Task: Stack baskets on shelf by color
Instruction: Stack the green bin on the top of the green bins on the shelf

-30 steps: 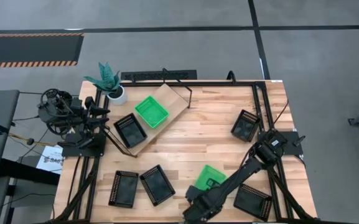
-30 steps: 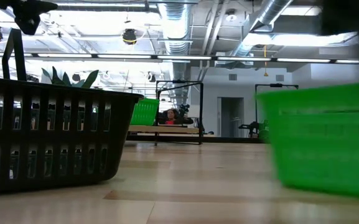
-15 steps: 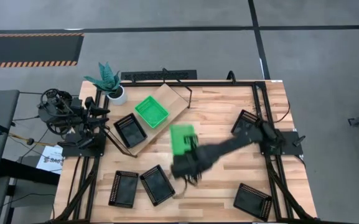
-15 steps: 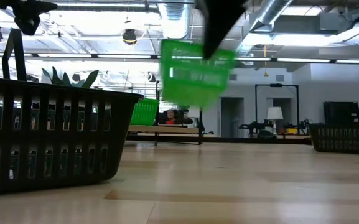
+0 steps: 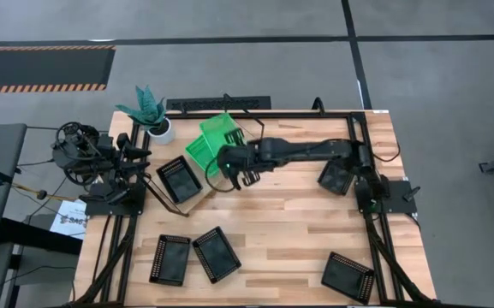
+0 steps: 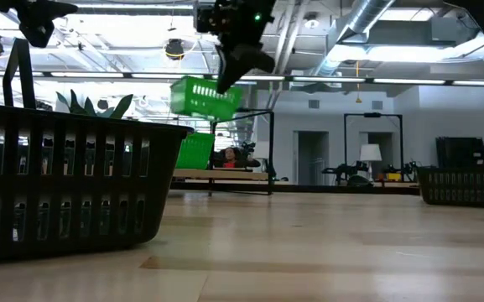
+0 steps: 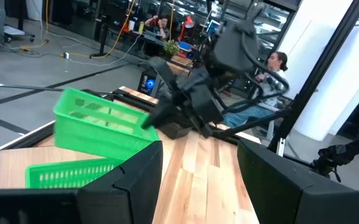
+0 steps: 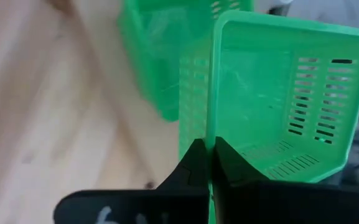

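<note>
My right gripper reaches over the shelf at the table's far left, shut on a bright green basket. It holds that basket tilted in the air above a second green basket, which rests on the shelf. A black basket sits beside it on the shelf's near end. Several more black baskets lie on the tabletop: two near the front left, one at the front right, one at the right. My left gripper waits open at the left edge. My right gripper pinches one side wall of the green basket at its rim, one finger inside the basket and one outside. The fingers slant down from the table's right. The basket is lifted clear and tilted, above the green basket on the shelf.
A potted plant stands at the far left corner behind the shelf. The black frame rails run along the table's sides. Bare tabletop lies in the middle and toward the near edge.
My right gripper has swung from the table's near edge up and toward the far left, to the shelf, rolling its wrist on the way. The green basket came with it, lifted off the table, and now hangs tilted over the shelf's green basket.
</note>
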Tool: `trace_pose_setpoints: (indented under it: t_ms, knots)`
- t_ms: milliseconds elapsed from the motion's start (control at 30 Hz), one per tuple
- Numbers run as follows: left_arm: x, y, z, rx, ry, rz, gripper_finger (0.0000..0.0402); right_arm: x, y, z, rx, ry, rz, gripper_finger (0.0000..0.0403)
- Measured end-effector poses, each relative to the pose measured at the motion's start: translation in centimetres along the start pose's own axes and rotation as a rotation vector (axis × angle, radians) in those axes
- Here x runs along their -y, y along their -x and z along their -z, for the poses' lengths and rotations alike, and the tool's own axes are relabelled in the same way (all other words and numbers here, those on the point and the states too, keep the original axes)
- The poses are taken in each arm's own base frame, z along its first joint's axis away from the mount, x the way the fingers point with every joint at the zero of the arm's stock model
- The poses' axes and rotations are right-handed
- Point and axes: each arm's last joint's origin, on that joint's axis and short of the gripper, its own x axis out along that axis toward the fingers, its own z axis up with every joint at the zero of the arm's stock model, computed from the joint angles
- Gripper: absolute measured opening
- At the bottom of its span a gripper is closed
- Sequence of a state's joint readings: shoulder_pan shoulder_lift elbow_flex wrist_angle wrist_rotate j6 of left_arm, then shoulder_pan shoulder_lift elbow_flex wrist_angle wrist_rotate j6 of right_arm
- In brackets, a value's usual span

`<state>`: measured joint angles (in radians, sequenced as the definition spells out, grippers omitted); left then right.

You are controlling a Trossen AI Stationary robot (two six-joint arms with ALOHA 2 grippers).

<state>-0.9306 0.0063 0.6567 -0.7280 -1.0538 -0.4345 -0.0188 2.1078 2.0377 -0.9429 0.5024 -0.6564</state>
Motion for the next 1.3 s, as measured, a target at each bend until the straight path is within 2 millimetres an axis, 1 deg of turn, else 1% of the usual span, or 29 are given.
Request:
trace_pose_setpoints:
  t_ms: [100, 167, 267, 367, 433, 700, 900, 1200, 1300]
  knots:
    - [0.0, 0.0, 0.0, 0.0, 0.0, 0.0, 0.0198, 0.8, -0.3, 0.0, 0.03, 0.071, 0.034, 0.0007]
    - [0.0, 0.0, 0.0, 0.0, -0.001, 0.0, 0.0198, 0.9, -0.4, -0.3, 0.065, 0.109, 0.033, 0.0008]
    - [0.0, 0.0, 0.0, 0.0, -0.002, 0.0, 0.0198, 0.5, -1.2, -0.8, 0.108, 0.133, -0.003, 0.0007]
    - [0.0, 0.0, 0.0, 0.001, -0.003, -0.002, 0.0198, -0.3, -2.4, -1.0, 0.105, 0.148, -0.034, 0.0008]
    - [0.0, 0.0, 0.0, 0.002, -0.003, -0.005, 0.0198, -0.6, -2.8, -0.9, 0.087, 0.163, -0.054, 0.0011]
    - [0.0, 0.0, 0.0, 0.002, -0.002, -0.005, 0.0198, -0.3, -3.1, -0.8, 0.099, 0.185, -0.039, 0.0012]
    - [0.0, 0.0, 0.0, 0.002, -0.006, -0.006, 0.0198, -0.3, -3.1, -0.8, 0.103, 0.283, -0.033, 0.0015]
    - [0.0, 0.0, 0.0, 0.003, -0.007, -0.007, 0.0198, 0.0, -3.2, -0.7, 0.105, 0.285, -0.026, 0.0017]
    - [0.0, 0.0, 0.0, 0.003, -0.007, -0.007, 0.0198, 0.0, -3.2, -0.8, 0.135, 0.283, -0.048, 0.0019]
